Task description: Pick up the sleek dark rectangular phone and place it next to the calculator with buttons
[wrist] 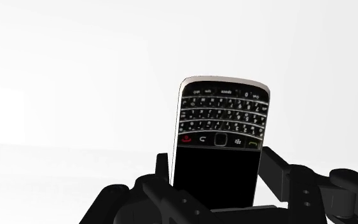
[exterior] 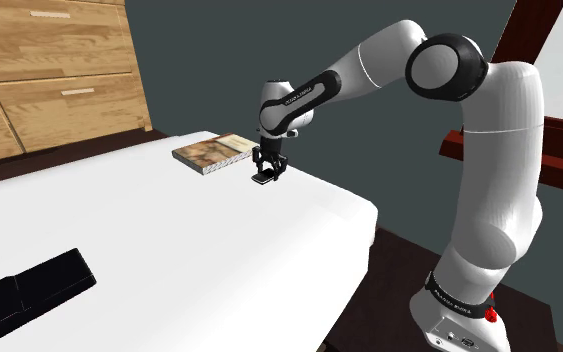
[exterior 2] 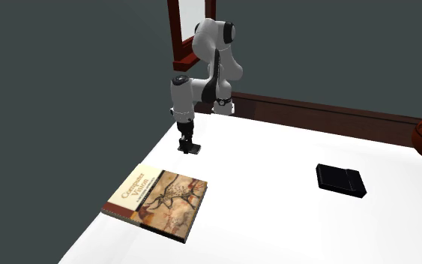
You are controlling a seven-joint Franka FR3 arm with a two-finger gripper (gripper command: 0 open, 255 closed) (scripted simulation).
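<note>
Grasp step. My hand (wrist: 214,181) is clamped on the phone (wrist: 220,127), low over the table (exterior: 169,240), with the book (exterior: 214,152) at 9 o'clock in the shoulder view. Next move, as I judge it: lift and carry toward 8 o'clock to the calculator (exterior: 39,290). The phone is black, with a dark screen, a small keyboard and a pale rim.

shoulder: beside arm (exterior: 489,180), over table (exterior: 169,220) | second: opposite, facing arm | wrist: close above table

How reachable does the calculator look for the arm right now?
Probably yes, though it is a far stretch: the gripper clasps the phone, only bare table lies between it and the calculator, and the book sits off that path.
</note>
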